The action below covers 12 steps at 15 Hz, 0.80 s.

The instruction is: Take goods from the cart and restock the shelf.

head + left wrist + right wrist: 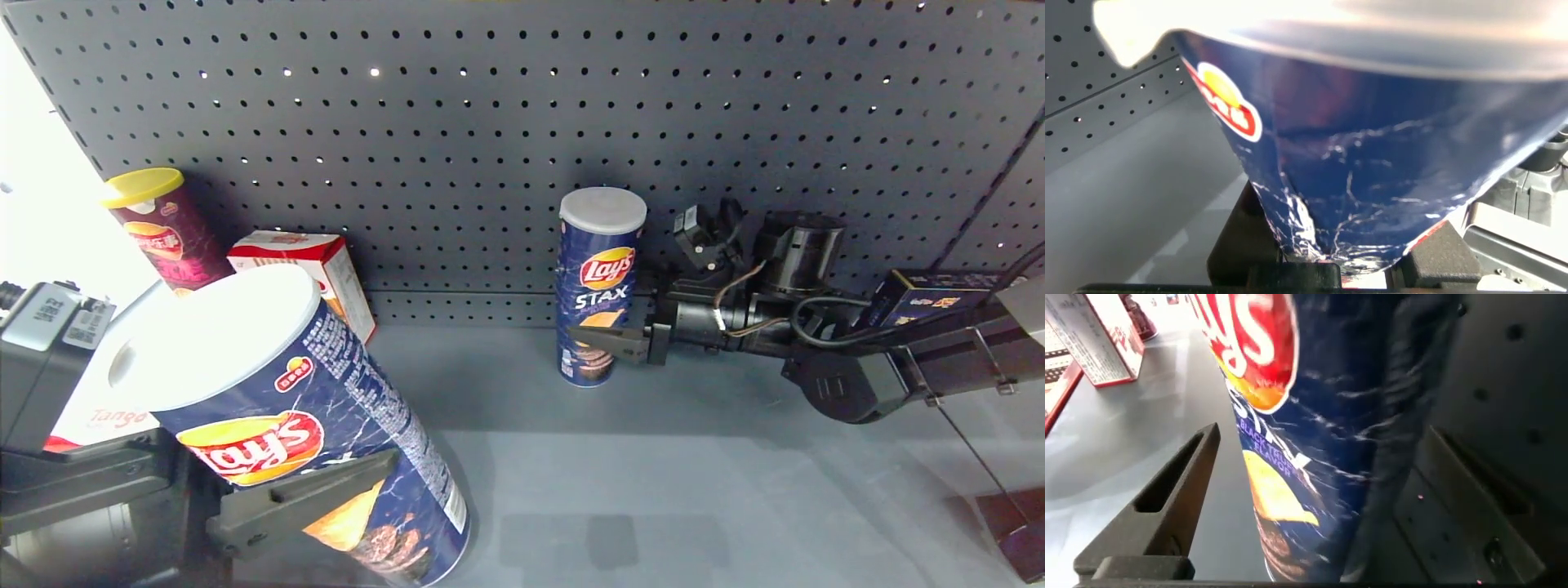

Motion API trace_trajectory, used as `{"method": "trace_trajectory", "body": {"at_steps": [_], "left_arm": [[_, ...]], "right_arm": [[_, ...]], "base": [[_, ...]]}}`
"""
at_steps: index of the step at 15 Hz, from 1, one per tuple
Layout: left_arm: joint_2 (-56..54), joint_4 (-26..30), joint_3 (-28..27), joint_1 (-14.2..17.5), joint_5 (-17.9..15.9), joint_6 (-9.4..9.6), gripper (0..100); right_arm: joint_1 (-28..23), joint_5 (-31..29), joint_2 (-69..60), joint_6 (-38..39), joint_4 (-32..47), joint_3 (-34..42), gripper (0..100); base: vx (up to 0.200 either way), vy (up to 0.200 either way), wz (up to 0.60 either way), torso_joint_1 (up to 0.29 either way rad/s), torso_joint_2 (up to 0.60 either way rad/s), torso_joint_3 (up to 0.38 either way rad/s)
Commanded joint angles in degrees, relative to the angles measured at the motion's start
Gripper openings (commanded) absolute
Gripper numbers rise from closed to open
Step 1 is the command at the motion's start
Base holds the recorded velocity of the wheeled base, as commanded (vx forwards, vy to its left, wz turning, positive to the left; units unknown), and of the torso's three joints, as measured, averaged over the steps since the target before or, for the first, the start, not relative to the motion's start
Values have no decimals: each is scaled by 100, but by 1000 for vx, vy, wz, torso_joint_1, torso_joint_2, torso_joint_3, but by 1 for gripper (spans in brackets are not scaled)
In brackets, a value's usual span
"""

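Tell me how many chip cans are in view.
3. The tilted blue can is in the left gripper; the upright blue can stands by the pegboard, between the jaws of the right gripper; the maroon can leans at rear left. More may be hidden.

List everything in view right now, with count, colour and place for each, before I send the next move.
standing chip can: 1, dark blue with a pale lid, upright mid-shelf near the pegboard
held chip can: 1, dark blue, tilted, logo right way up, front left
maroon chip can: 1, maroon with a yellow lid, rear left
snack box: 1, white and red, beside the maroon chip can
white box: 1, white with a red edge, far left, partly hidden
dark blue box: 1, rear right, behind the right arm
shelf: 1, grey
pegboard: 1, dark grey, at the back
left claw: black, shut on the held chip can
right claw: black, open around the standing chip can
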Motion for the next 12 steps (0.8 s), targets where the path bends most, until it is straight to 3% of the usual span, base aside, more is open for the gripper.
{"method": "trace_trajectory", "body": {"at_steps": [1,3,4,12], "left_arm": [[-3,3,-8,6,-1,-7,0],[-3,3,-17,6,-1,-7,0],[-3,-5,-8,6,-1,-7,0],[-21,-14,9,6,-1,2,0]], "right_arm": [[83,-6,159,-2,-14,-51,100],[127,-6,273,-11,-119,-51,100],[136,2,326,-11,-277,-51,0],[189,-288,-324,16,-313,512,0]], "base": [[0,0,0,0,0,0],[0,0,0,0,0,0],[0,0,0,0,0,0],[0,0,0,0,0,0]]}}
